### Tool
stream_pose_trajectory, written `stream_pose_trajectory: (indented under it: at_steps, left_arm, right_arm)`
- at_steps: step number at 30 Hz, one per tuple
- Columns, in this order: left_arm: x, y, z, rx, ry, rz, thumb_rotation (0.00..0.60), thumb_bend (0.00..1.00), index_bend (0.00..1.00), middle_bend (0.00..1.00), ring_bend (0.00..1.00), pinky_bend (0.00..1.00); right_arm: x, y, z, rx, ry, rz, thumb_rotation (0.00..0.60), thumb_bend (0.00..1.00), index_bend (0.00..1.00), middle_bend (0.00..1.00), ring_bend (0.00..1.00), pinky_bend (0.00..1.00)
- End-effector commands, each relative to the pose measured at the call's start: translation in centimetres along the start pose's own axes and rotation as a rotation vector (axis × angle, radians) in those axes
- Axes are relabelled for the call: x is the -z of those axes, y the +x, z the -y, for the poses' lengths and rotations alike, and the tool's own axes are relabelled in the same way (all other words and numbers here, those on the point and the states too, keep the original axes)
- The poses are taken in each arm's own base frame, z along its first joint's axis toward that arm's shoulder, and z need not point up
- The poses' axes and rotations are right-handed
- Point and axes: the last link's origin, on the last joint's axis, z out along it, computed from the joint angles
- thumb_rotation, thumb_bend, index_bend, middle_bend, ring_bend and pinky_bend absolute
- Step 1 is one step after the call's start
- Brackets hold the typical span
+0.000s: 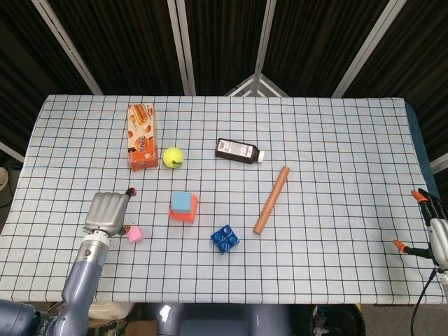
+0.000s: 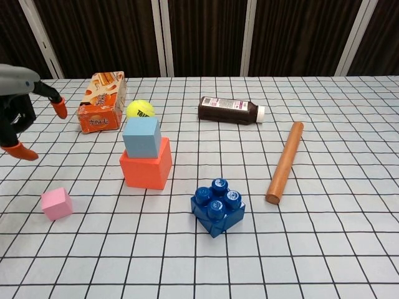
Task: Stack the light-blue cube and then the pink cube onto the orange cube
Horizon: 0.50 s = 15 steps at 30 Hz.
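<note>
We count three cubes. One light-blue cube sits on top of one orange cube, left of centre in the chest view, and one pink cube lies alone on the checked tablecloth, lower left of that stack.

Our left hand hovers at the left of the head view, just beside the pink cube; in the chest view its orange-tipped fingers are spread with nothing between them. Our right hand hangs at the far right edge of the head view, well apart from the cubes, fingers splayed and holding nothing.

Around the stack we see one of each: a yellow tennis ball just behind it, an orange snack box up and to the left, a dark bottle lying on its side above centre, a brown rod slanting on the right, and a dark-blue studded brick lower right of the stack.
</note>
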Motion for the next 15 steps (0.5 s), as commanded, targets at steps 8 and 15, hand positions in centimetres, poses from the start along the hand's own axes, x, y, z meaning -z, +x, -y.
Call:
stream_pose_trajectory:
  at_steps: [8,15]
  left_arm:
    - [-0.9,-3.6,0.8,-0.026,-0.019,0.06,0.6,0.23,0.28,0.78,0.7,0.83]
    - [-0.1,-5.4,0.5,-0.041,-0.007,0.078,0.6,0.23,0.32,0.79,0.73,0.85]
  right_arm:
    - [0.0,0.1,-0.2,-0.007,-0.005,-0.001,0.6,0.07,0.0,0.04,0.03,0.12]
    - [-0.1,0.0,-0.2,-0.008,-0.002,0.006,0.6,0.07,0.0,0.04,0.03,0.12]
